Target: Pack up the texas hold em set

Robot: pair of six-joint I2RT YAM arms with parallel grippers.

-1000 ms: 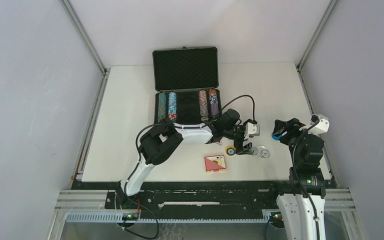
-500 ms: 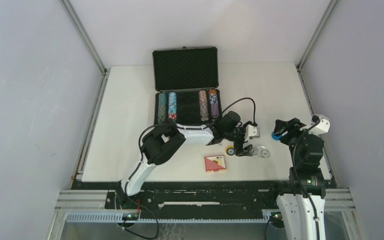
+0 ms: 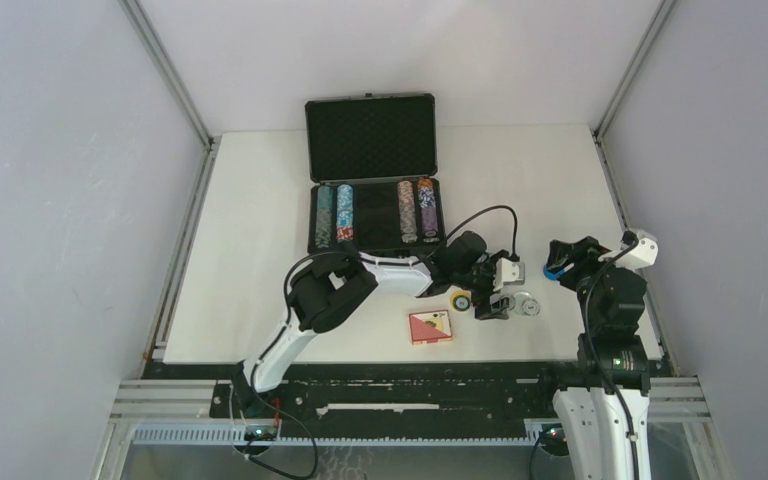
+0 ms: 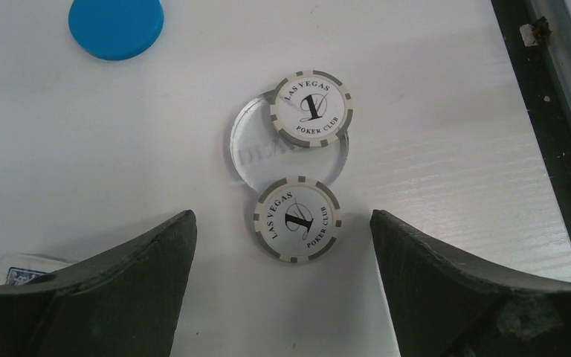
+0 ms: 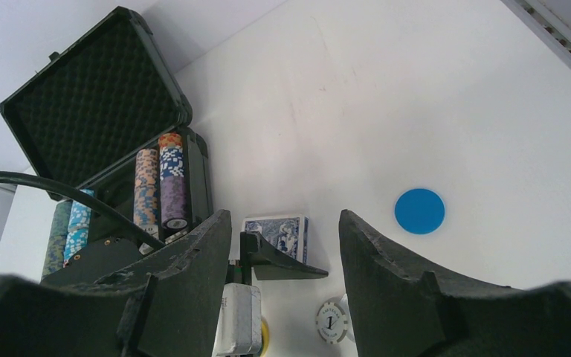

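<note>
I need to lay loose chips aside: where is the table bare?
Bare table lies left of the briefcase, out to the left edge, and in the far right corner. Crowded: near centre, where the left hand hangs open over two white poker chips and a clear button, red card deck close by.

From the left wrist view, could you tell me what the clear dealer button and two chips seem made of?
The clear dealer button looks like glossy acrylic: the table shows through it. The upper chip and lower chip seem matte moulded plastic or clay composite, with printed labels.
</note>
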